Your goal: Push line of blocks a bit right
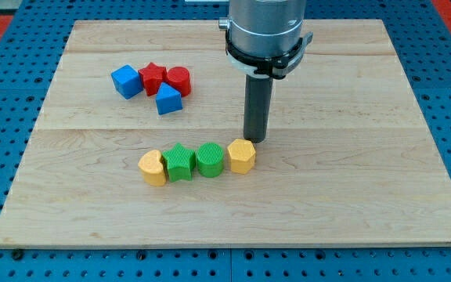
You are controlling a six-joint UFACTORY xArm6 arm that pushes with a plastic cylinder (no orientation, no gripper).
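Observation:
A line of blocks lies at the board's lower middle: a yellow heart-shaped block [153, 167] at the left, a green star [179, 162], a green round block [209, 160], and a yellow hexagonal block [242, 156] at the right end. They touch each other in a slightly rising row. My tip [254, 140] stands just above and to the right of the yellow hexagonal block, almost touching its upper right edge.
A cluster sits at the upper left: a blue cube [125, 81], a red star [153, 78], a red round block [178, 81] and a blue triangular block [168, 100]. The wooden board [351, 157] lies on a blue perforated table.

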